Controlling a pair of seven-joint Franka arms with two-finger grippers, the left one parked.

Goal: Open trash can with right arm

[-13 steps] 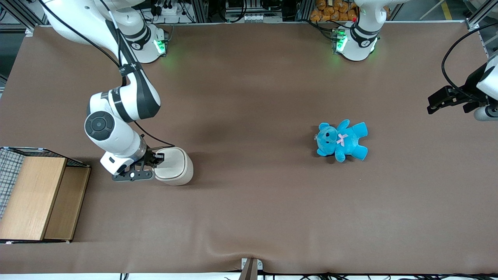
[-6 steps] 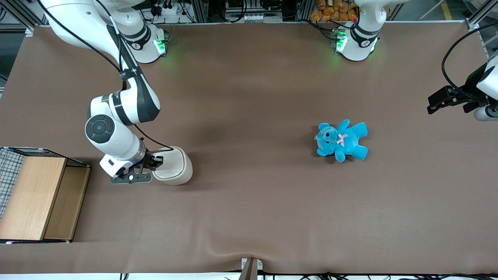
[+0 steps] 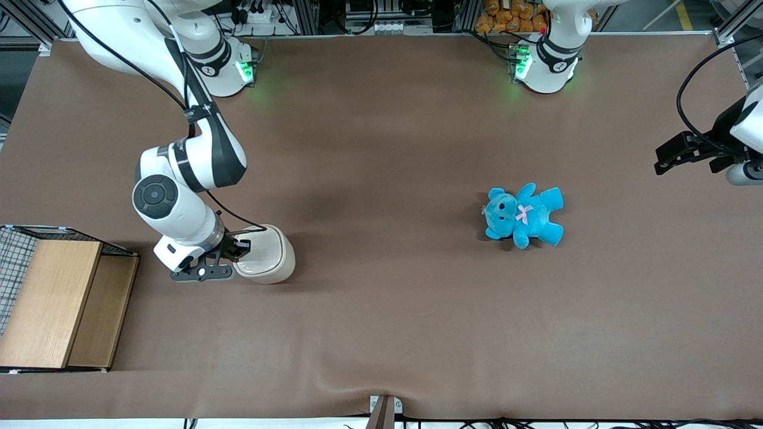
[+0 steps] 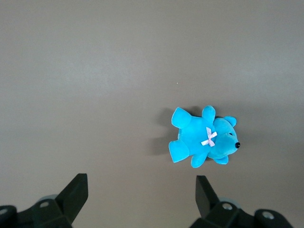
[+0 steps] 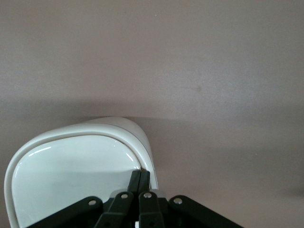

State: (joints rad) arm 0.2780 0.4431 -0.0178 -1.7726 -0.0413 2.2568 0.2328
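Trash can: small cream-white plastic bin with rounded-square top and flat lid (image 3: 265, 254), standing on the brown cloth-covered counter (image 3: 387, 322) toward the working arm's end; lid lies flat and closed, glossy top also in the right wrist view (image 5: 71, 175).
Claw: black two-finger claw (image 3: 237, 245) of the large white jointed right arm with dark grey bands (image 3: 179, 179); sits at the bin's 9 o'clock edge in the front view, over the lid rim.
Claw state: in the right wrist view the claw (image 5: 139, 178) has both fingers pressed together with no gap, tips resting at the lid's rim near a rounded corner; nothing visibly held between them.
Contact: fingertips (image 5: 135, 176) touch or sit just on the seam between lid and bin wall; cannot tell which.
Wooden box: light wood box with wire mesh side (image 3: 53, 301), at about 8 o'clock from the bin, near it but apart, at the counter's edge.
Teddy: bright blue plush teddy bear with pink bow (image 3: 523, 215), lying flat, well apart from the bin at roughly 3 o'clock, toward the parked arm's end; seen from above in the left wrist view too (image 4: 204, 140).
Counter surface: plain brown, slight ripple at the edge nearest the front camera.
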